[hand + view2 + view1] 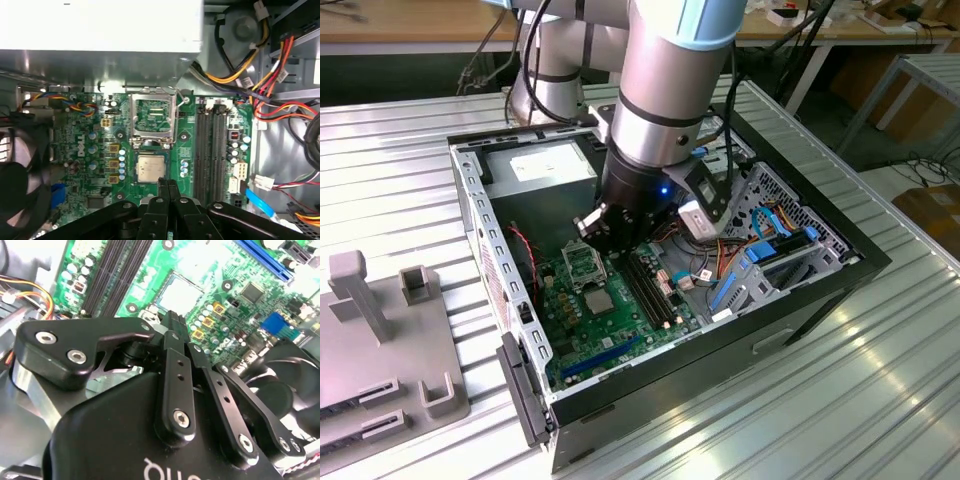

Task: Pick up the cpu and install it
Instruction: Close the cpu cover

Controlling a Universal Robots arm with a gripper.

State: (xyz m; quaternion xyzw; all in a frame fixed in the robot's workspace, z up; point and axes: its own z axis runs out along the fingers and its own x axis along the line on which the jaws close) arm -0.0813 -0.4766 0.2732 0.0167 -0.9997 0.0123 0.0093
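Black claw, closed tight and empty, poised close above small square silver-grey metal cpu, seated on green motherboard.

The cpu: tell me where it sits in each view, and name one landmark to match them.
Exterior view: the cpu lies on the green motherboard, beside the socket frame.
First wrist view: the cpu sits between the socket frame and the gripper.
Second wrist view: the cpu is the silver square just beyond the gripper.
Shared landmark: the long black memory slots alongside it.
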